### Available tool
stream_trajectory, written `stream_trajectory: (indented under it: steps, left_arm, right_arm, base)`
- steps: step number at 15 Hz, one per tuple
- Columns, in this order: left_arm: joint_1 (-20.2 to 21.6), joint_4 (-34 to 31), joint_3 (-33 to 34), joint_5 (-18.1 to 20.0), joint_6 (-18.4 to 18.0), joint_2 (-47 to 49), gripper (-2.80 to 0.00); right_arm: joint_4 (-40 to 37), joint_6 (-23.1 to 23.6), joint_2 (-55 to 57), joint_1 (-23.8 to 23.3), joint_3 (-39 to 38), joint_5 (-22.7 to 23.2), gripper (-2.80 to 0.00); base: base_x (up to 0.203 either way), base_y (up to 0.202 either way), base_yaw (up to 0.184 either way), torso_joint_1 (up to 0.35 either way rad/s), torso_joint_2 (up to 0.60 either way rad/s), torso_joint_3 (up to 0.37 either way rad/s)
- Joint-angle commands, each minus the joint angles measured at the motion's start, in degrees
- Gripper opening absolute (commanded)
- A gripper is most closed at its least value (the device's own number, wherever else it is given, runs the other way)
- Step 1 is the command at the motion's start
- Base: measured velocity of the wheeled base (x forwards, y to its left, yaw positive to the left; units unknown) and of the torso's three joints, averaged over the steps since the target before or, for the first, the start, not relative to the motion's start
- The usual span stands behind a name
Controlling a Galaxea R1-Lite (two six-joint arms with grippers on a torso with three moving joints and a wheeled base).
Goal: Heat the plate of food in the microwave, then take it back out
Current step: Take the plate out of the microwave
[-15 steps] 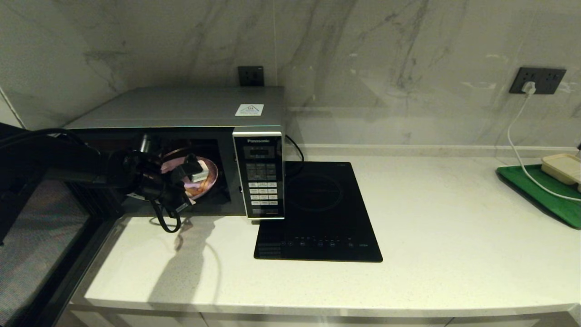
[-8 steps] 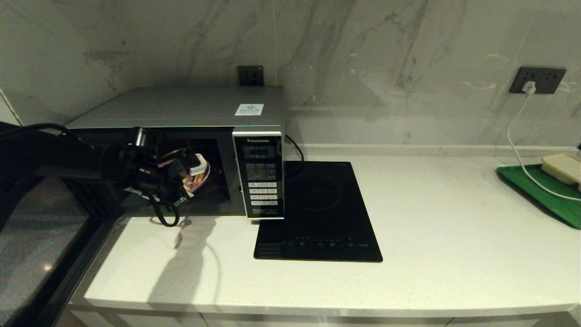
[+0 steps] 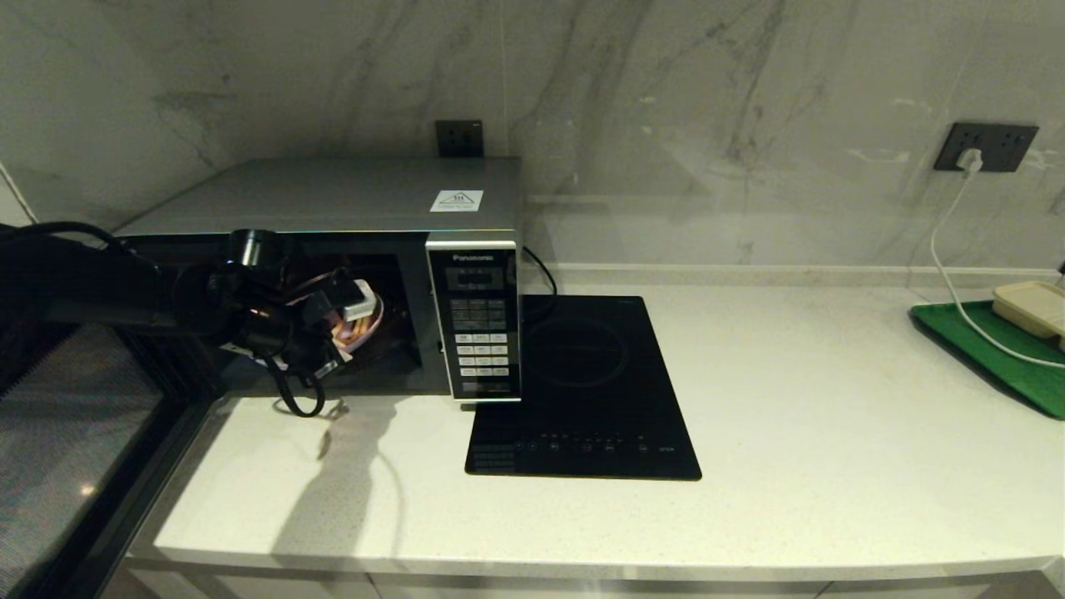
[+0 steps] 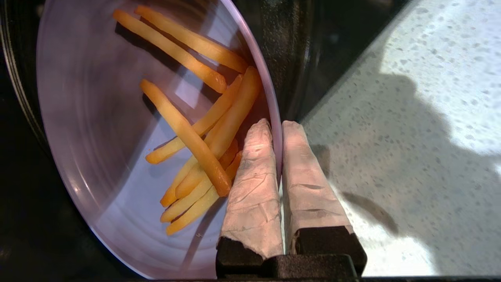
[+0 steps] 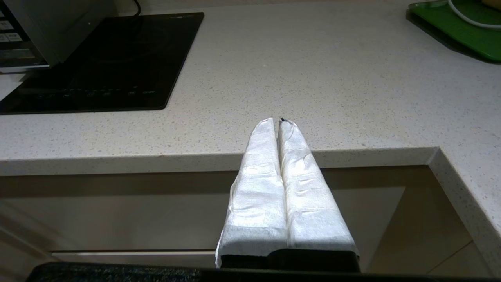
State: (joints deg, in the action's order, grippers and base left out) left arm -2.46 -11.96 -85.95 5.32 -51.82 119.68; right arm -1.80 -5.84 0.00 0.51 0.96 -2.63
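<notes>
The silver microwave (image 3: 349, 195) stands at the counter's left with its door (image 3: 75, 441) swung open to the left. My left gripper (image 3: 354, 304) reaches into the cavity, shut on the near rim of the lilac plate of food (image 3: 370, 329). In the left wrist view the two taped fingers (image 4: 254, 176) pinch the plate (image 4: 86, 117) at its edge, and the gripper (image 4: 277, 125) holds it tilted, with the fries (image 4: 195, 133) lying against the inner finger. My right gripper (image 5: 276, 120) hangs shut and empty higher than the counter's front edge, out of the head view.
A flat black induction hob (image 3: 586, 387) lies right beside the microwave's keypad panel (image 3: 476, 320). At the far right a green tray (image 3: 990, 353) carries a beige lidded box (image 3: 1032, 306), with a white cable (image 3: 948, 274) running to a wall socket.
My left gripper has risen with the plate and drawn slightly left; the plate has come up off the cavity floor and is more hidden behind the gripper.
</notes>
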Motion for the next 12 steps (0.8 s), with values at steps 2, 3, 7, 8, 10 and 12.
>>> stream_trajectory:
  steps: [2,3,7,8,10,12]
  left_arm:
    - [-0.5,0.0,3.3,0.1,-0.3,-3.2,-2.80]
    - [-0.5,0.0,3.8,0.2,-0.2,-3.5,-2.80]
    - [-0.5,0.1,6.6,0.3,-0.3,-5.5,-2.80]
    - [-0.5,0.1,7.9,0.3,-0.3,-6.2,-2.80]
    - [-0.9,0.1,11.0,0.2,-0.3,-8.4,-2.80]
    - [-1.5,1.3,14.7,0.0,-0.3,-11.0,-2.80]
  right_arm:
    - [0.0,0.0,0.0,0.0,0.0,0.0,-2.80]
    - [0.0,-0.1,0.0,0.0,0.0,0.0,-2.80]
    - [0.0,0.0,0.0,0.0,0.0,0.0,-2.80]
    - [0.0,0.0,0.0,0.0,0.0,0.0,-2.80]
    - [0.0,0.0,0.0,0.0,0.0,0.0,-2.80]
    - [0.0,0.0,0.0,0.0,0.0,0.0,-2.80]
  base:
    - [0.000,0.000,0.000,0.000,0.00,0.000]
    - [0.000,0.000,0.000,0.000,0.00,0.000]
    - [0.000,0.000,0.000,0.000,0.00,0.000]
    - [0.000,0.000,0.000,0.000,0.00,0.000]
    - [0.000,0.000,0.000,0.000,0.00,0.000]
    - [0.000,0.000,0.000,0.000,0.00,0.000]
